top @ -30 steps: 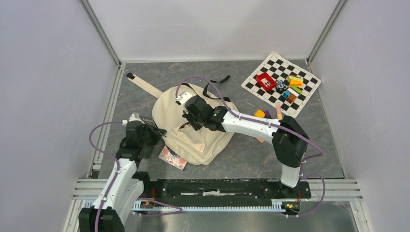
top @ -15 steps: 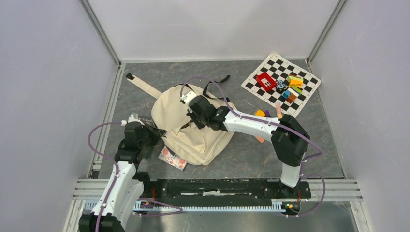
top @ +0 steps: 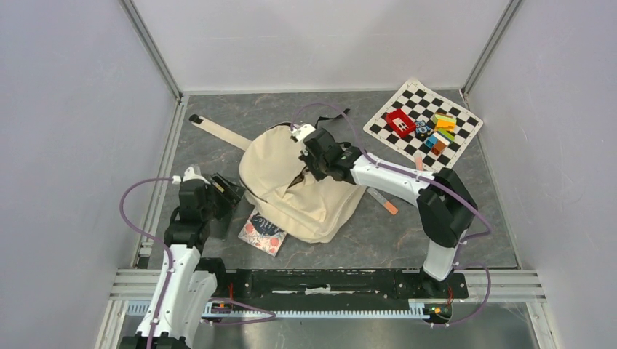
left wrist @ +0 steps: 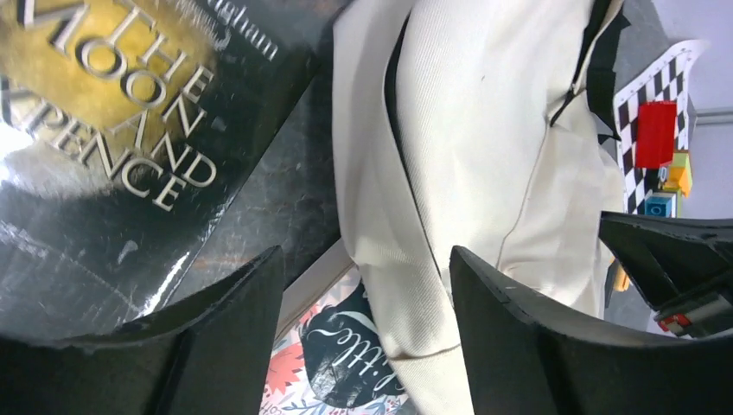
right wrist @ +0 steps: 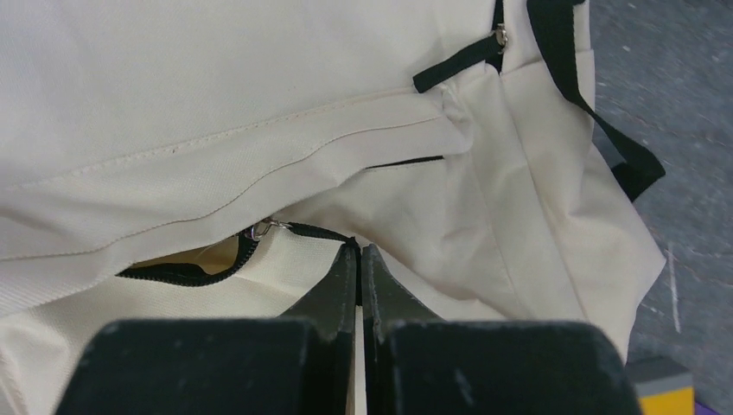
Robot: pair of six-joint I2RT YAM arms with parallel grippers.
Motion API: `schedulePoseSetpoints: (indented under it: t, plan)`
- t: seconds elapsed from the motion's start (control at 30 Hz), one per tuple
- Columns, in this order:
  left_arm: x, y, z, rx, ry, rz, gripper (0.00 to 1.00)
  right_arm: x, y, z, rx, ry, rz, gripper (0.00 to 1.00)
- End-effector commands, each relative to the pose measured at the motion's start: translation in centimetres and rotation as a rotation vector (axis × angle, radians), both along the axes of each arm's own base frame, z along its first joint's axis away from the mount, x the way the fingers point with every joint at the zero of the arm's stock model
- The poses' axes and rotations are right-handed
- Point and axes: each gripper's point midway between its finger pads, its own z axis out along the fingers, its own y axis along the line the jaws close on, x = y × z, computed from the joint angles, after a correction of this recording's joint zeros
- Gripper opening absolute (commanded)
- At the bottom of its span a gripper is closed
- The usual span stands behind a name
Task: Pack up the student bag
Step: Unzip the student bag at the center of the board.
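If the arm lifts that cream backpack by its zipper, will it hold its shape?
Probably not: the student bag lies creased and slumped, so it would likely sag. Its woven canvas looks grippy, not slippery.

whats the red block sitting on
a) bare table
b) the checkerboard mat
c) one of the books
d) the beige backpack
b: in the top view the red block rests on the checkerboard mat at the far right of the table, well apart from the backpack and the books.
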Motion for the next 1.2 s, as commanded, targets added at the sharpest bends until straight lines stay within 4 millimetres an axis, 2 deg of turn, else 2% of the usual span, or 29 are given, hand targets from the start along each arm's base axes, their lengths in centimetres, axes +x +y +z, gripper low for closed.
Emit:
schedulePoseSetpoints:
  t: [0.0,0.13,0.23,0.37,0.47,0.67,0.8,0.9,0.97,1.07,1.17]
  plan:
    - [1.2,0.6,5.1,0.122,-0.101,-0.076,0.80,1.2,-3.6,2.7,-0.008,-0.052,-0.067,0.00]
    - [2.5,-2.1,7.8,0.125,-0.129,-0.266,0.83,0.6,-2.9,3.6,0.050,-0.044,-0.046,0.00]
    - [3.1,-5.2,8.8,0.183,-0.168,-0.446,0.84,0.3,-2.5,4.2,0.084,-0.035,-0.036,0.00]
    - [3.6,-10.9,9.7,0.223,-0.239,-0.687,0.87,-0.4,-2.2,4.6,0.119,-0.017,-0.027,0.00]
    - [4.9,-13.4,9.0,0.261,-0.228,-0.778,0.88,-0.7,-2.3,5.4,0.144,-0.021,-0.029,0.00]
    - [7.8,-16.6,6.7,0.269,-0.155,-0.855,0.86,-1.5,-2.5,6.0,0.175,-0.012,-0.023,0.00]
    - [8.1,-18.8,5.9,0.232,-0.140,-0.912,0.85,-1.6,-2.7,6.2,0.181,-0.013,-0.036,0.00]
    - [8.4,-19.4,5.2,0.258,-0.134,-0.911,0.84,-1.8,-2.9,6.2,0.182,-0.014,-0.040,0.00]
    - [8.6,-19.6,4.6,0.286,-0.115,-0.911,0.74,-1.7,-3.0,6.2,0.179,-0.016,-0.045,0.00]
    - [9.2,-19.0,3.8,0.335,-0.092,-0.877,0.54,-1.8,-3.0,6.2,0.184,-0.016,-0.047,0.00]
    - [9.3,-18.8,3.2,0.355,-0.078,-0.866,0.45,-1.9,-3.2,6.2,0.180,-0.016,-0.050,0.00]
